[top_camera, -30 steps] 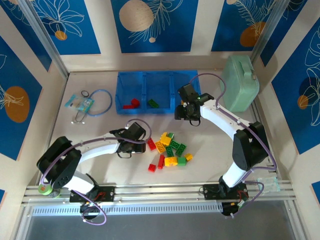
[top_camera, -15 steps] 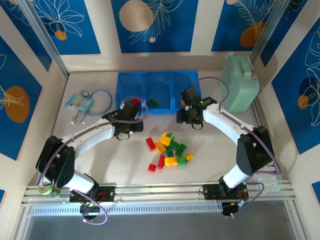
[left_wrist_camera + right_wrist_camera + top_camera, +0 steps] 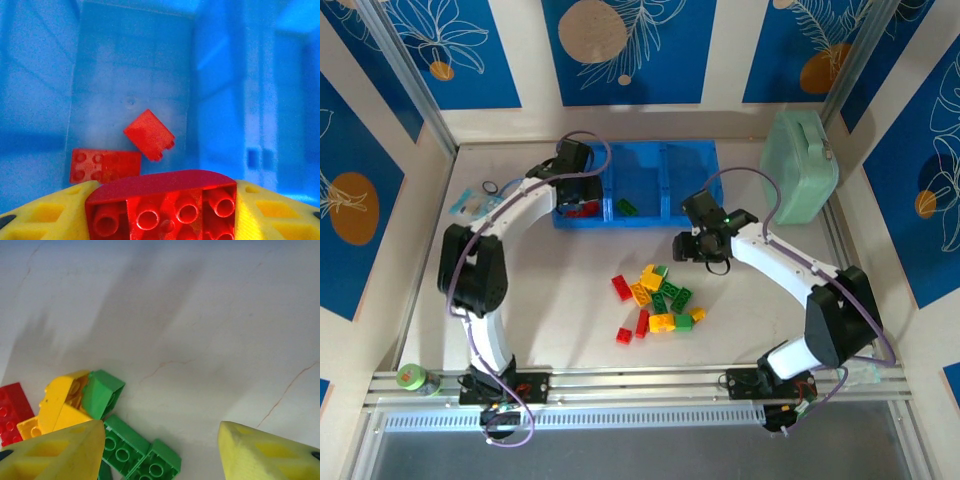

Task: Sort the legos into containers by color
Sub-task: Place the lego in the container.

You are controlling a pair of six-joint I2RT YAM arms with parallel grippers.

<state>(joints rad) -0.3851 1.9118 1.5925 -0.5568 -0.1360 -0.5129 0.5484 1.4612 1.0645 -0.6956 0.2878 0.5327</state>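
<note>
My left gripper (image 3: 582, 197) hangs over the left compartment of the blue tray (image 3: 665, 162), shut on a red lego (image 3: 162, 207) seen from its hollow underside. Below it in that compartment lie two red legos (image 3: 149, 134), one flat plate (image 3: 104, 165) and one tilted brick. A green lego (image 3: 626, 207) lies in the middle compartment. My right gripper (image 3: 705, 247) is open above the table, just right of the loose pile (image 3: 658, 298). Between its yellow fingers (image 3: 57, 452) lie green bricks (image 3: 135, 450), with a yellow brick (image 3: 62, 400) and a red one (image 3: 11, 405) to the left.
A pale mint-green case (image 3: 800, 165) stands at the back right. A blue cable loop and small items (image 3: 498, 205) lie left of the tray. A green tape roll (image 3: 410, 377) sits at the front left rail.
My left arm swung from the pile up to the tray's left compartment, carrying the red lego. My right gripper drifted slightly toward the front, closer to the pile.
</note>
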